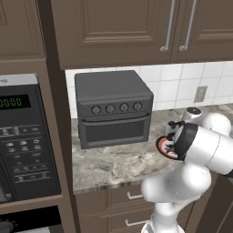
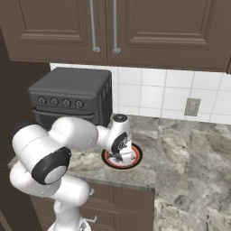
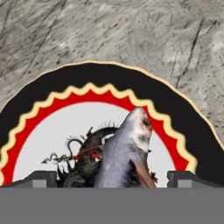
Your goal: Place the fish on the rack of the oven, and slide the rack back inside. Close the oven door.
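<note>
The gripper (image 3: 112, 177) is hanging spread wide directly over the plate (image 3: 52, 94), its fingertips (image 3: 41, 177) flanking the fish (image 3: 124, 153) lying on the plate; picking up is underway, calling next for closing on the fish

The fish (image 3: 127, 153) is cut off at the hand view's lower edge, its tail hidden. The plate (image 2: 135, 159) is partly covered by the arm in both base views. The microwave (image 1: 25, 136) is cropped at the left edge.
</note>
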Controlling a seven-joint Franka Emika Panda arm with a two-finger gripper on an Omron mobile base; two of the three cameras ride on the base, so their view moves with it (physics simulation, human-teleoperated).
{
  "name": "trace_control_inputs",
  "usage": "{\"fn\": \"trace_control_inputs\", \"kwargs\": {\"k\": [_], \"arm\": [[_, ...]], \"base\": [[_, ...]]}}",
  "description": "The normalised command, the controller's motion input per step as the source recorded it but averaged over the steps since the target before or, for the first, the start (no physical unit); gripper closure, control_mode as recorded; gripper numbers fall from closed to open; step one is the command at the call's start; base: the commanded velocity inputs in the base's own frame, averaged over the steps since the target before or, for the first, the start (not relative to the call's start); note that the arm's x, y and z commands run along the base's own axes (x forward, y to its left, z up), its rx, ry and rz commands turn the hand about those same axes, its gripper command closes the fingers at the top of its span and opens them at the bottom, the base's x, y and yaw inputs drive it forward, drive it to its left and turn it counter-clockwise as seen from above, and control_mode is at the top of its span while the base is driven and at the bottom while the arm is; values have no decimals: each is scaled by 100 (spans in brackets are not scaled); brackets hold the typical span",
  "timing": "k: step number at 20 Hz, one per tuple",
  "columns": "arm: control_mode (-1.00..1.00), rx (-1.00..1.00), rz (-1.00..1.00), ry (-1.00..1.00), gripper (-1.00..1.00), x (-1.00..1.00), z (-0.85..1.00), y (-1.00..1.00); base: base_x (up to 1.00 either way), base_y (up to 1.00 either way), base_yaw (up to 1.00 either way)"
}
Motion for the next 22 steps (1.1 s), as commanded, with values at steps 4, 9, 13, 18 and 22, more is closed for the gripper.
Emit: {"fn": "trace_control_inputs", "kwargs": {"k": [4,9,13,18,22], "arm": [[-100,0,-19,0,-100,12,-25,29],[-100,0,-20,0,-100,0,-35,12],[-100,0,-17,0,-100,-1,-41,11],[-100,0,-8,-3,100,-4,-63,24],[-100,0,-1,0,100,0,-18,5]], "base": [[0,0,0],[0,0,0],[0,0,0],[0,0,0],[0,0,0]]}}
